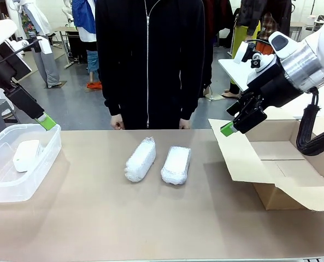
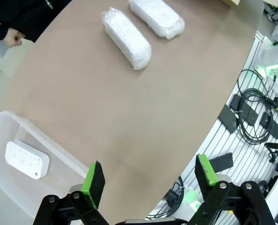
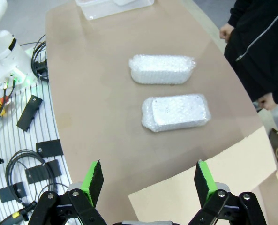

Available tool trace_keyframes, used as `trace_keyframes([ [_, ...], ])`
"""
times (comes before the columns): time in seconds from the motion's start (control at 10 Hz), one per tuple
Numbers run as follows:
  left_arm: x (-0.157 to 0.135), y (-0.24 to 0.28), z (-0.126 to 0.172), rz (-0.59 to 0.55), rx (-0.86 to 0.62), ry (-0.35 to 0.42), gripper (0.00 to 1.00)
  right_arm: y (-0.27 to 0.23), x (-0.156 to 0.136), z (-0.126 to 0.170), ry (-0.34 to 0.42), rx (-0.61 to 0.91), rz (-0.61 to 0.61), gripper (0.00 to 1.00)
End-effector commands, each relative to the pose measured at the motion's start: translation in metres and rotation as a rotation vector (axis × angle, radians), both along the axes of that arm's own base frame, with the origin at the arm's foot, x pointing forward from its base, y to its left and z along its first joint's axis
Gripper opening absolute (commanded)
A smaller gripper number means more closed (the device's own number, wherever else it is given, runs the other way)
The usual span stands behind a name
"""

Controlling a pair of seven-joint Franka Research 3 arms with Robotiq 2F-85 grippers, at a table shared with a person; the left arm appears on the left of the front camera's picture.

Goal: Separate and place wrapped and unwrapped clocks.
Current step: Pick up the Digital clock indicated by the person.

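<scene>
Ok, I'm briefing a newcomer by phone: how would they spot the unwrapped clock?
Find the tan table, then the clear plastic bin at the robot's left end. The unwrapped clock lies inside: a smooth white block, while the two bundles mid-table are in bubble wrap.

Bright even overhead light, soft shadows, sharp; wrist-view edges bowed.

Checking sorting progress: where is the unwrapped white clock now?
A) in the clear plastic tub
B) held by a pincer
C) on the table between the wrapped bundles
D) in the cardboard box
A: the unwrapped clock lies inside the clear tub, apart from the two wrapped bundles on the table.
</scene>
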State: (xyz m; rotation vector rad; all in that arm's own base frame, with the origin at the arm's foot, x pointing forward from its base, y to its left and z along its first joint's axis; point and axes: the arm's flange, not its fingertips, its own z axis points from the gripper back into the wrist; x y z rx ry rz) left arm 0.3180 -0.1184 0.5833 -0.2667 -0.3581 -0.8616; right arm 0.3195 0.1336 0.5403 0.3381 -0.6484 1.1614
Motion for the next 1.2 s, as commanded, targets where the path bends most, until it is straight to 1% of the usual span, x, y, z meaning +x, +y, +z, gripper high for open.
trace_keyframes([
  [0.0,-0.0012,-0.0005,0.0019,0.002,-0.003,-0.013,1.0,0.0003,0.0011,-0.0016,0.011,0.019,0.013,1.0],
  [1.1,-0.0012,-0.0005,0.0019,0.002,-0.003,-0.013,1.0,0.0003,0.0011,-0.0016,0.011,0.019,0.013,1.0],
])
